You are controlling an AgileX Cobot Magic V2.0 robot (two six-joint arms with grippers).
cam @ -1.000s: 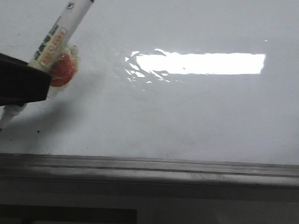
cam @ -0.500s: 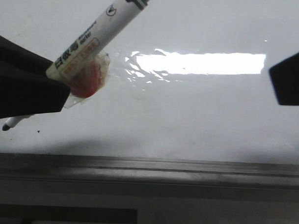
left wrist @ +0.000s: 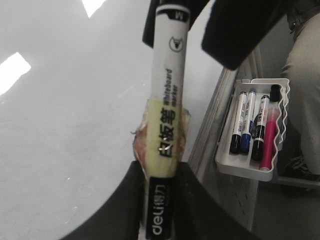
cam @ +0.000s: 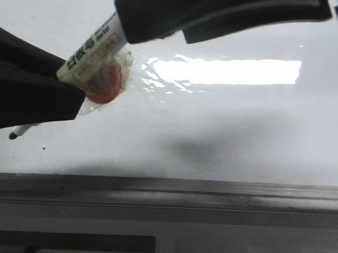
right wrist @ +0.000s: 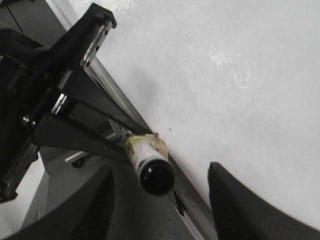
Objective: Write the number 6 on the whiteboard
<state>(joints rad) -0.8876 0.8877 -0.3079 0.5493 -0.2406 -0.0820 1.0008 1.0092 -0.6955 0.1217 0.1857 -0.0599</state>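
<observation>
At upper left of the front view, the left gripper clamps the marker; the right gripper, jaws spread, straddles its cap end above the whiteboard.

surface: whiteboard, glossy white-grey | edge: grey metal rim | marks: tiny black dot

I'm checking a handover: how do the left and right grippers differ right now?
The left gripper is shut on the whiteboard marker, clamping its lower barrel; the right gripper is open, with the marker's rear end between its fingers and not yet gripped. In the front view the left gripper sits low at the left edge, while the right gripper reaches in from the top right. Both have black fingers and hang over the whiteboard.
</observation>
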